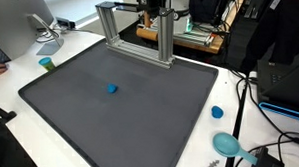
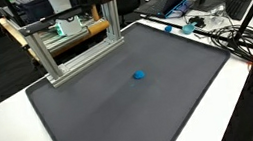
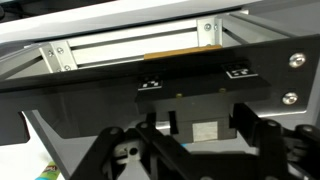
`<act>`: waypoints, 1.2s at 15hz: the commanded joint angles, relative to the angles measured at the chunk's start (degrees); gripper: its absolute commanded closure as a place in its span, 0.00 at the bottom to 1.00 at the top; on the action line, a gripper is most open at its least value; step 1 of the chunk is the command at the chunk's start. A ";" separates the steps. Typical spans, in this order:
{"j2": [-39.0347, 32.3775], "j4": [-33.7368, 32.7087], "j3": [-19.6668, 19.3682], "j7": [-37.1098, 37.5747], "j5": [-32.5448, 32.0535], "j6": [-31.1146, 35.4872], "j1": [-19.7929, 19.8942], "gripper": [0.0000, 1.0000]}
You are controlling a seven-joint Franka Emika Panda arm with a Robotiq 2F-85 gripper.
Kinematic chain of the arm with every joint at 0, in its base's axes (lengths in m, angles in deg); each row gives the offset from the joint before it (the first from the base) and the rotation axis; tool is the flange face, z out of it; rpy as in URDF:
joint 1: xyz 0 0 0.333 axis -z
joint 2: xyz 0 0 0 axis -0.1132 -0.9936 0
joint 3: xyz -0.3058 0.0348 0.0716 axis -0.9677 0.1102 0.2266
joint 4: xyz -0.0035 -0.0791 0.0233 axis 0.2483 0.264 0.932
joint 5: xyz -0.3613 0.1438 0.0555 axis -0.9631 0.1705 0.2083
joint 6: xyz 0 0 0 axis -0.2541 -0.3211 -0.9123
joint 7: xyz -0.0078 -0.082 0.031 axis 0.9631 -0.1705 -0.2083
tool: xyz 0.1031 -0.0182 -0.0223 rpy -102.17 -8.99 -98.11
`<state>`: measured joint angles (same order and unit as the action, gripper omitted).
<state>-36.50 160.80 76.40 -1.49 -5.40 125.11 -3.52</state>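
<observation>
**Pincer at the far frame**

The pincer (image 1: 156,11) hangs released, jaws apart and empty, over the one metal frame (image 1: 136,36) on the mat's (image 1: 141,114) far edge. One blue piece (image 1: 112,90) lies mid-mat with open room all round. One blue cap (image 1: 217,112) sits to the right on the counter (image 1: 203,127).

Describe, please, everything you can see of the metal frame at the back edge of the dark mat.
The metal frame is silver-grey and looks like aluminium profile bars: upright posts, a top bar and base bars, joined at right angles. It is open, so the background shows through. It stands upright along the back edge of the dark mat. The gripper hangs close by its top, fingers apart. Whether it touches the frame cannot be told.
</observation>
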 commanded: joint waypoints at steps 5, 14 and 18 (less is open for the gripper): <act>2.42 0.50 -0.50 -2.46 -0.75 -4.14 -0.07 0.22; 0.44 -0.20 1.64 0.00 -3.77 1.83 1.43 0.00; 0.86 -0.19 1.87 -0.15 -4.23 1.24 0.90 0.00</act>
<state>-35.95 160.73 77.75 -2.34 -8.67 126.20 -2.72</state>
